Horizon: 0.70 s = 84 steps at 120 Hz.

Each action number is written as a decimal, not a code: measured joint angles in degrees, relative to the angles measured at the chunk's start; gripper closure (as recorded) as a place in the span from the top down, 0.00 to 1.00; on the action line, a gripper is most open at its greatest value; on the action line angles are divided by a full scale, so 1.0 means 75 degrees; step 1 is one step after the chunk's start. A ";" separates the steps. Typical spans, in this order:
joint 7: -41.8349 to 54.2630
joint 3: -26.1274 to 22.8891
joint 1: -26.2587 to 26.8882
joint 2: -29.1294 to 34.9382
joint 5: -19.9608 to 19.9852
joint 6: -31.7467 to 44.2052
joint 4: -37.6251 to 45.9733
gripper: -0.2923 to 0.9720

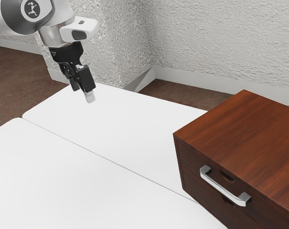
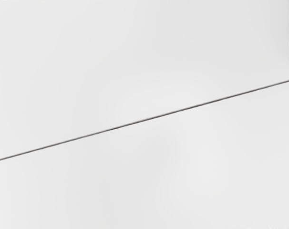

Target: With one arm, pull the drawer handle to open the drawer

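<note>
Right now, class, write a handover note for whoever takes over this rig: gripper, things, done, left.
Gripper: open, empty, above the table at the exterior view's upper left.
Cabinet: on the table at the exterior view's right, far from the gripper. Handle on its front, untouched.
Done: nothing; the drawer looks shut.
Left: reach the handle, grip it, pull the drawer out.

surface: white table (image 1: pixel 111 124) | seam (image 1: pixel 101 156) across top | load: wooden drawer cabinet (image 1: pixel 244 129)
</note>
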<state>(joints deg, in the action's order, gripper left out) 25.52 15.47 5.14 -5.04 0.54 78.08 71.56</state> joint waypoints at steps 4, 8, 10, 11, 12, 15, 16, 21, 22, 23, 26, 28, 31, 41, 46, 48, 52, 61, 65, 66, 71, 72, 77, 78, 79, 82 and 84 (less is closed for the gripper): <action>0.0031 0.0004 -0.0004 0.0000 0.0034 -0.0001 0.0005 0.77; 0.0061 0.0002 -0.0057 -0.0001 0.0116 -0.0001 0.0010 0.77; 0.0076 0.0004 -0.0099 -0.0001 0.0157 -0.0002 0.0011 0.77; 0.0083 0.0005 -0.0121 -0.0001 0.0176 -0.0002 0.0011 0.77; 0.0090 0.0004 -0.0146 -0.0001 0.0193 -0.0002 0.0013 0.77; 0.0110 0.0003 -0.0219 -0.0001 0.0239 -0.0002 0.0017 0.77; 0.0117 0.0004 -0.0240 -0.0001 0.0252 -0.0002 0.0016 0.77; 0.0149 0.0006 -0.0327 0.0000 0.0307 -0.0003 0.0018 0.77; 0.0155 0.0005 -0.0340 0.0001 0.0316 -0.0003 0.0017 0.77; 0.0161 0.0005 -0.0351 0.0001 0.0324 -0.0003 0.0016 0.77; 0.0178 0.0005 -0.0372 -0.0001 0.0347 -0.0004 0.0013 0.77; 0.0188 0.0004 -0.0377 0.0004 0.0360 -0.0005 0.0007 0.77; 0.0203 0.0003 -0.0373 0.0022 0.0375 -0.0008 -0.0006 0.77; 0.0244 0.0010 -0.0328 0.0092 0.0421 -0.0101 -0.0358 0.77; 0.0251 0.0015 -0.0309 0.0117 0.0434 -0.0173 -0.0588 0.77; 0.0251 0.0017 -0.0302 0.0133 0.0438 -0.0199 -0.0643 0.77; 0.0218 0.0020 -0.0285 0.0194 0.0444 -0.0255 -0.0714 0.77; 0.0100 0.0019 -0.0285 0.0304 0.0451 -0.0369 -0.0798 0.77; 0.0043 0.0002 -0.0311 0.0320 0.0454 -0.0402 -0.0970 0.77; 0.0029 -0.0003 -0.0318 0.0323 0.0455 -0.0410 -0.1012 0.77; -0.0038 -0.0020 -0.0335 0.0339 0.0462 -0.0445 -0.1154 0.77; -0.0051 -0.0024 -0.0338 0.0341 0.0463 -0.0452 -0.1172 0.77; -0.0112 -0.0043 -0.0333 0.0377 0.0470 -0.0481 -0.1228 0.77; -0.0124 -0.0046 -0.0329 0.0390 0.0472 -0.0487 -0.1235 0.77; -0.0136 -0.0053 -0.0326 0.0404 0.0473 -0.0492 -0.1241 0.77; -0.0171 -0.0103 -0.0338 0.0463 0.0476 -0.0506 -0.1254 0.77; -0.0195 -0.0142 -0.0350 0.0499 0.0478 -0.0514 -0.1260 0.77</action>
<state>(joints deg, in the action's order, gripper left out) 24.06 14.40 2.52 -1.30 4.12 74.22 62.11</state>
